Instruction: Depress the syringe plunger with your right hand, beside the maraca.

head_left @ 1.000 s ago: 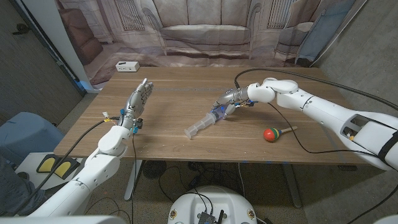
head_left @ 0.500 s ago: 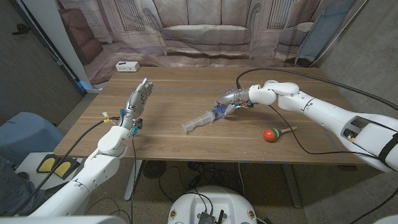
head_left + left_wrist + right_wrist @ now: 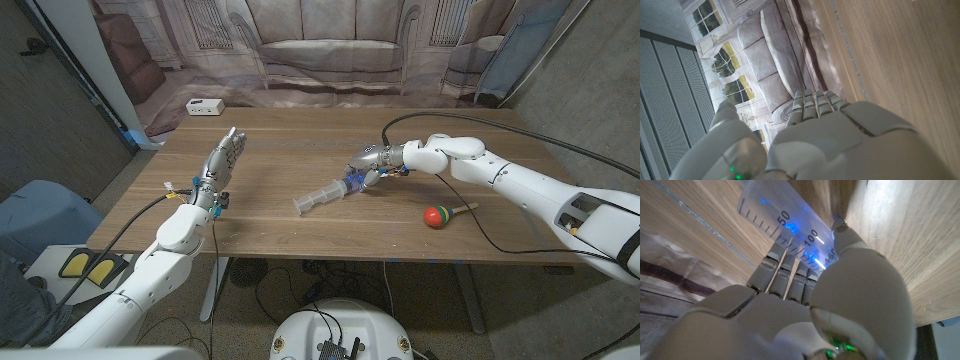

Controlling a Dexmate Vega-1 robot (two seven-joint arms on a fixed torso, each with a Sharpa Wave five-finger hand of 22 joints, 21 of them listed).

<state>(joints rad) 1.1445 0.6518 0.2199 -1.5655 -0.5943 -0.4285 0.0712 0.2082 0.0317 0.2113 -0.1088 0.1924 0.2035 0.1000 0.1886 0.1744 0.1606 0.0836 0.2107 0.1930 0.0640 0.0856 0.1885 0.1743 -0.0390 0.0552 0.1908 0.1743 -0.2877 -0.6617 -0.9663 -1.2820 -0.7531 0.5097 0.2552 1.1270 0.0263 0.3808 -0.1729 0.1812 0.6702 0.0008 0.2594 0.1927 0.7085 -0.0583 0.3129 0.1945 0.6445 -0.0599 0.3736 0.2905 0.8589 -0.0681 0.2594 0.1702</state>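
The right hand [image 3: 372,167] grasps the barrel of the syringe [image 3: 322,195], well left of the maraca [image 3: 437,215]; the plunger sticks out to the left. Well to the left of the syringe, the left hand [image 3: 222,162] stands released, fingers straight.

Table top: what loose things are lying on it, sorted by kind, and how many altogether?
Syringe, clear, the right hand at its barrel: 1
Maraca, red and green ball with a wooden handle: 1
White box at the far left edge: 1
Total: 3
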